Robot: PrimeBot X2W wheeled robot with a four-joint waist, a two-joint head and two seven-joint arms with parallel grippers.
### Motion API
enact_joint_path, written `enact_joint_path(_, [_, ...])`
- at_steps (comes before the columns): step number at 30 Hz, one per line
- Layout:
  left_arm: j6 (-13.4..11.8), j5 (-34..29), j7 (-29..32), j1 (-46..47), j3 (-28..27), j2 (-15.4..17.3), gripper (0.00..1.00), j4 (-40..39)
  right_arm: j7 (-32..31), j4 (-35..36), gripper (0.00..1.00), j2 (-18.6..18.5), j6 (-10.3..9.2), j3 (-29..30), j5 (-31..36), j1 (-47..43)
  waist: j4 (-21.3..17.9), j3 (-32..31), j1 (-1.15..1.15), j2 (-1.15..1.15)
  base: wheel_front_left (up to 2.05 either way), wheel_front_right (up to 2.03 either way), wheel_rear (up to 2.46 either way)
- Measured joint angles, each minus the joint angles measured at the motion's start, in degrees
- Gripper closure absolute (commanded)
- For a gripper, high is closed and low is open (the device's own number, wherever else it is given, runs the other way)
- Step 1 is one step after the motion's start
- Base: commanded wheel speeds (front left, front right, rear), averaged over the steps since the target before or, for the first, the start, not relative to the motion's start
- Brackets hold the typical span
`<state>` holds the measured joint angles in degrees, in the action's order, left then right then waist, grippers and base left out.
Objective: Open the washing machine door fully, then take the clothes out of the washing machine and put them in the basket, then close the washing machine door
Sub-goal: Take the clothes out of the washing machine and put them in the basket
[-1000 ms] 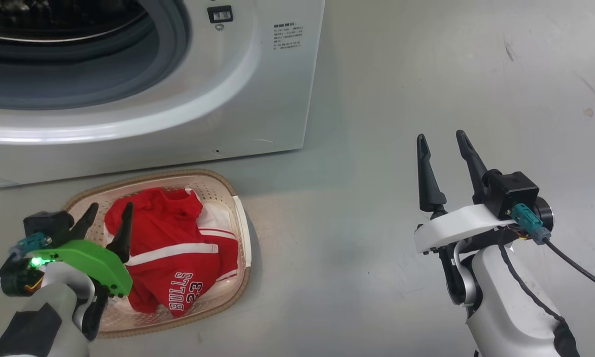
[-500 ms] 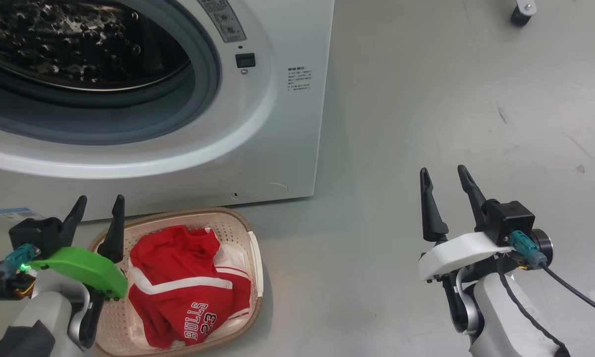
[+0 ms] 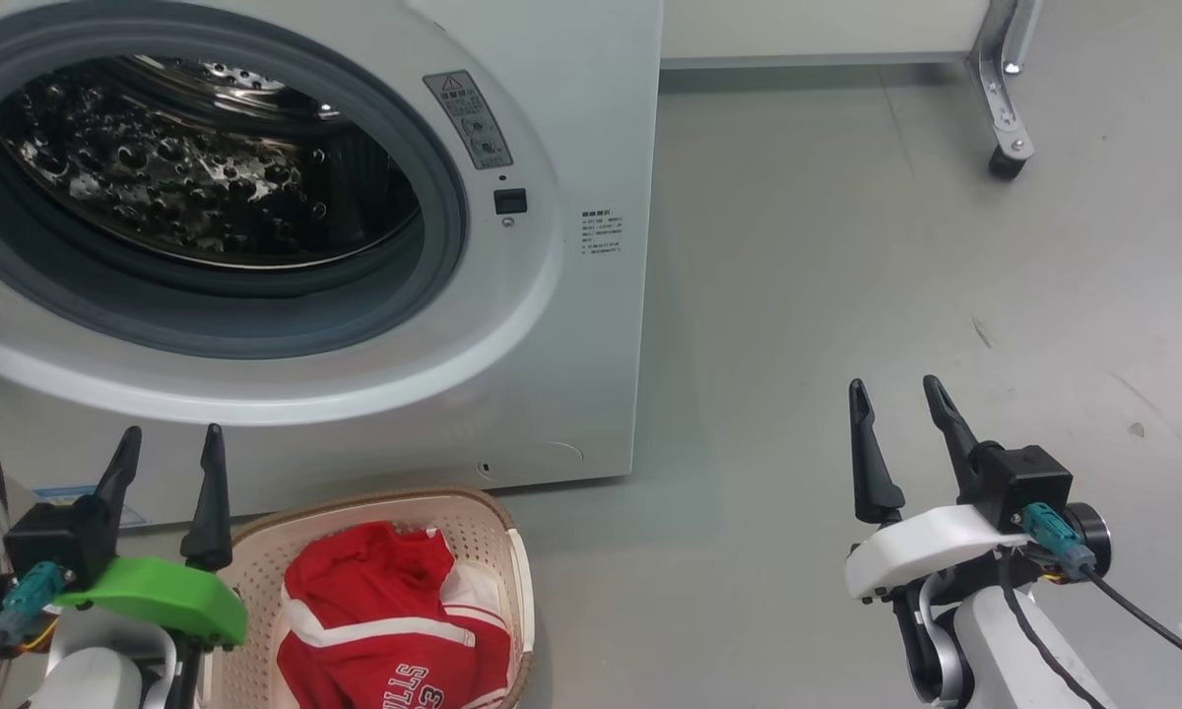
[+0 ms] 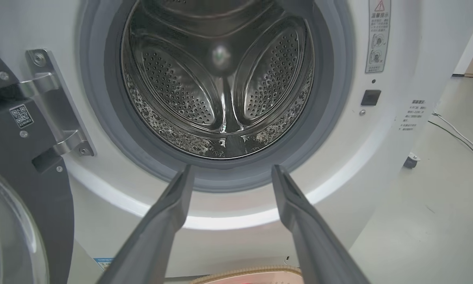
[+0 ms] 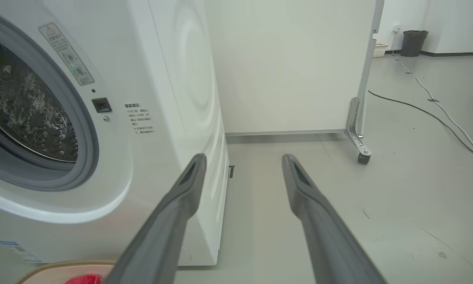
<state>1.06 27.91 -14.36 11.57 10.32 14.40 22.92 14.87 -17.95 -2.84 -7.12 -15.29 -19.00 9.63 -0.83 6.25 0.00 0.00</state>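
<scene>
- washing machine (image 3: pixel 571 325): white front-loader, 11 o'clock in head view.
- washing machine door (image 4: pixel 8 165): swung open, 9 o'clock in left wrist view.
- clothes (image 3: pixel 394 640): red jersey heap inside basket (image 3: pixel 453 522), 6 o'clock, on the floor (image 3: pixel 798 246) before the machine.
- left gripper (image 3: pixel 172 433): released, empty, 8 o'clock, beside basket.
- right gripper (image 3: pixel 894 384): released, empty, 4 o'clock, above floor.

The white washing machine (image 3: pixel 571 325) was seen standing at ten o'clock in the head view. Its round mouth was uncovered, with a grey gasket (image 4: pixel 114 130) ringing a perforated steel drum (image 4: pixel 220 79). The washing machine door (image 4: pixel 23 157) was swung wide on its hinge at nine o'clock of the mouth, its black frame and clear glass bowl partly cut off. The cream basket (image 3: pixel 500 522), brown-rimmed, was set at six o'clock of the mouth, just before the machine. The red clothes (image 3: pixel 394 630), white-striped, were heaped inside it, apparently as one crumpled jersey.
</scene>
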Motion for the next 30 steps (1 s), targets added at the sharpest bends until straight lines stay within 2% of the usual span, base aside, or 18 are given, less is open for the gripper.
enact_joint_path(12, [-2.3, -4.9, 0.0, -8.9, -4.2, -2.7, 0.00, -7.5, 0.0, 2.0, 0.00, 0.0, 1.01, 1.4, 1.1, -3.2, 0.7, -4.2, 0.00, 0.00, 0.00, 0.00, 0.00])
enact_joint_path(30, [-2.3, -9.6, 0.0, -14.2, -7.1, -6.1, 0.00, -13.1, 0.0, 2.3, 0.00, 0.0, 1.72, 2.0, 1.8, -4.7, 0.5, -5.0, 0.00, 0.00, 0.00, 0.00, 0.00])
